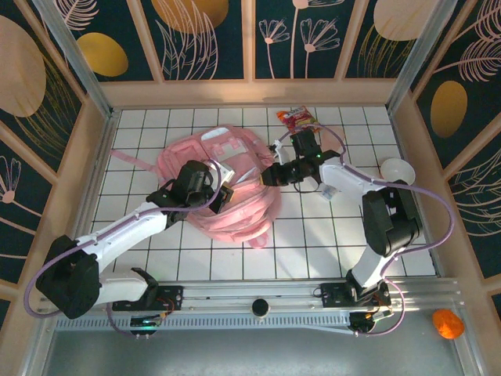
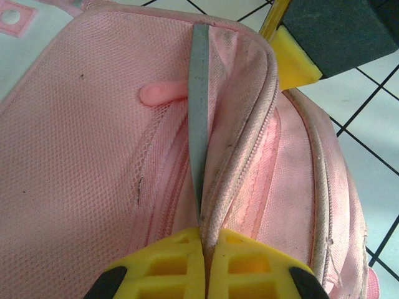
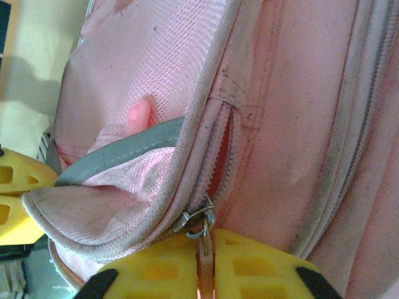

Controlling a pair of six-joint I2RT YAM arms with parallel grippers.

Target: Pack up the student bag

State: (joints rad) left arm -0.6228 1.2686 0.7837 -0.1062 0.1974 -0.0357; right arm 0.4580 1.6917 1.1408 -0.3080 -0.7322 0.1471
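Yellow fingers (image 2: 168,268) of the left gripper (image 2: 207,258) are pinched tight on the grey strip (image 2: 198,124) sewn along the student bag (image 2: 75,162), no gap between the pads. That's prob. to anchor the fabric so the zip has something to pull against. Right gripper (image 3: 206,265) is closed too, nipping the zipper pull (image 3: 201,224) right at the slider; the pocket mouth gapes a little just above it. Bag lies on the table (image 1: 313,243), approx. mid-way between both arms. Judging by this, the step in hand is opening the zip: left holds, right drags. Can't tell from the wrist view whether the tab is caught firmly or only by its tip. Red packet (image 1: 297,117) lies near the bag's far side, presumably awaiting packing.
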